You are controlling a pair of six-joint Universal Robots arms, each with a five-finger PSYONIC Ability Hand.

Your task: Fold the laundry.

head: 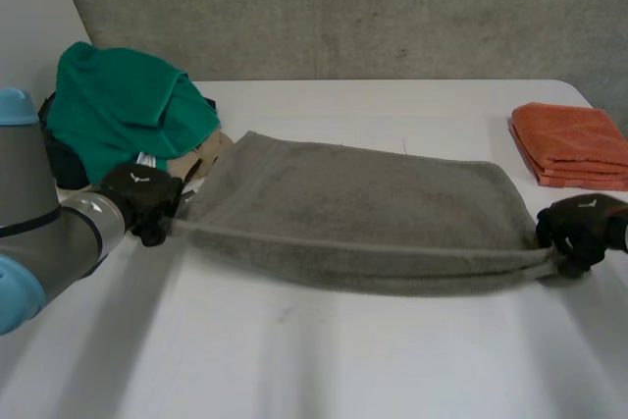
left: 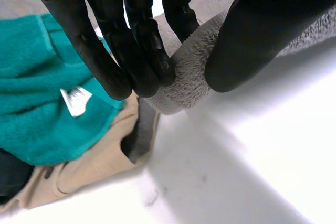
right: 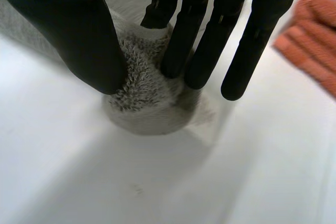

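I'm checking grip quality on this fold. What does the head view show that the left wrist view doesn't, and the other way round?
Head view, not the left wrist view: the grey towel stretched across the table between both hands, the right hand holding its near right corner, and a folded orange stack beyond that hand. Left wrist view, not the head view: the left hand up close, thumb and fingers pinching the towel's corner. Both: the left hand, the towel, the green garment and the beige garment beside it.
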